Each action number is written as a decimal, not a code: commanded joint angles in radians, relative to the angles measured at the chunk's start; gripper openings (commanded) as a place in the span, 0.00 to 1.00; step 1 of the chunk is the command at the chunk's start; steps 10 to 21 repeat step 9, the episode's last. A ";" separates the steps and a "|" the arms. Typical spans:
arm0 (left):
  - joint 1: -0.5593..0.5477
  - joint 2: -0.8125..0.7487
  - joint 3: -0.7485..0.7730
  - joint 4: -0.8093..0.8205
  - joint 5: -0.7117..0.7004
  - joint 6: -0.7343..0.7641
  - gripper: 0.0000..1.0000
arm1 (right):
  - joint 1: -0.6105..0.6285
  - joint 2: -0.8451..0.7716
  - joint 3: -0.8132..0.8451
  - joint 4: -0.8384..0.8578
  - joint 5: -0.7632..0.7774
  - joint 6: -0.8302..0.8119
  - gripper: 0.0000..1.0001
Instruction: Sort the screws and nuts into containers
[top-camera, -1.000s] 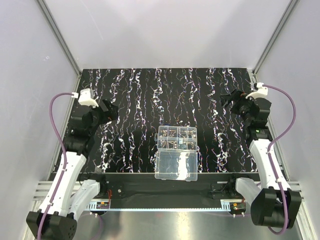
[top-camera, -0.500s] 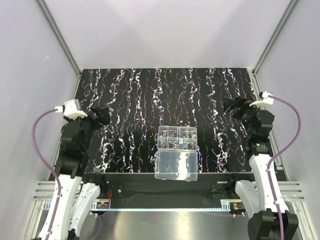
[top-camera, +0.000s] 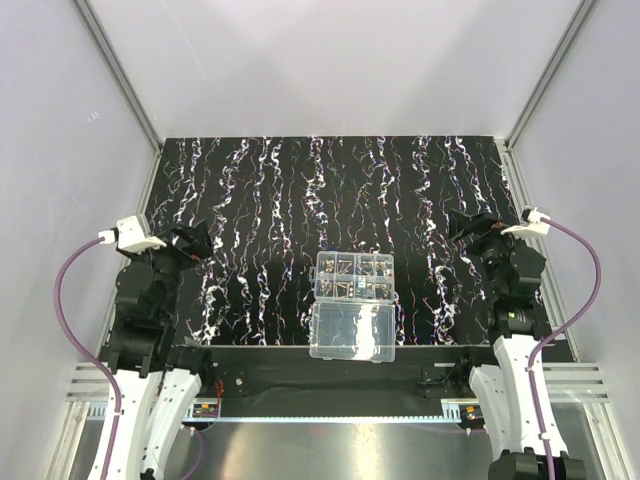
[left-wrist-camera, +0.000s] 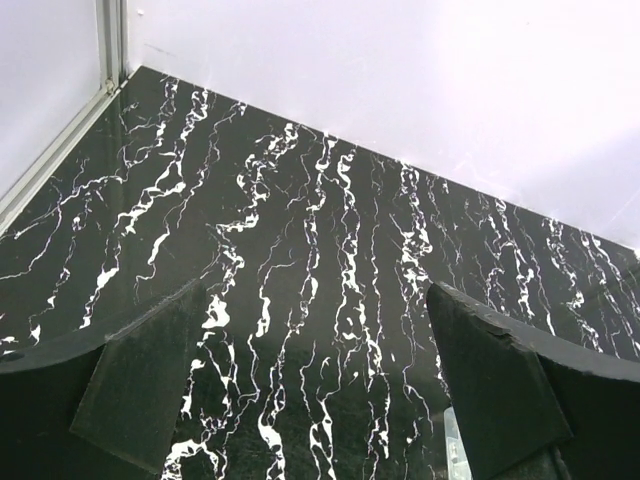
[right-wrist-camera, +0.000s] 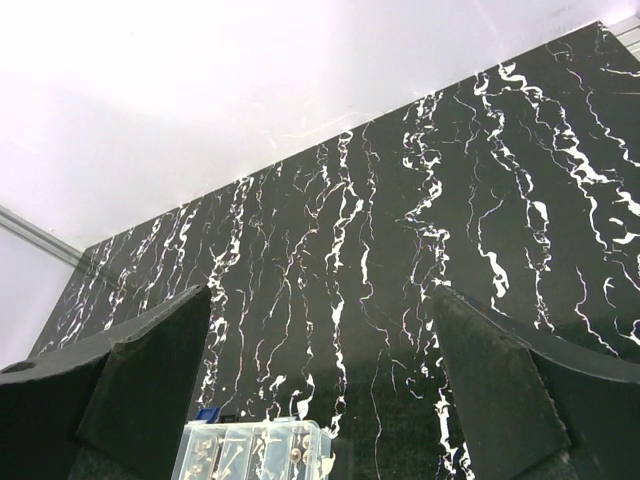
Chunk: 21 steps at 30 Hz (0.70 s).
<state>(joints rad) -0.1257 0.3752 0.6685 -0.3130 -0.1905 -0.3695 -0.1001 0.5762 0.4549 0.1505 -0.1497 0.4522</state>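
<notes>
Two claws noted, left claw (top-camera: 197, 240) and right claw (top-camera: 462, 228), both spread wide, gripping nothing, hung well apart over the outer edges of the black marbled bench (top-camera: 330, 180); clear compartment box (top-camera: 353, 276) sat at the near middle with its lid (top-camera: 352, 332) folded flat toward the arms, screws and nuts (right-wrist-camera: 245, 449) lying in its cells, sorting too small to judge. No loose pieces made out on the bench, so fitted either sorting finished or pieces hidden against the pattern. Nothing stood between claws and box; only the open lid near the bases to steer clear of.
</notes>
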 joint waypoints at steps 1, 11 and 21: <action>0.001 0.011 0.009 0.014 0.000 0.018 0.99 | 0.002 -0.015 0.022 -0.005 0.019 0.002 1.00; 0.003 0.002 0.002 0.015 -0.017 0.018 0.99 | 0.002 -0.007 0.013 -0.023 0.048 0.000 1.00; 0.003 0.002 0.002 0.015 -0.017 0.018 0.99 | 0.002 -0.007 0.013 -0.023 0.048 0.000 1.00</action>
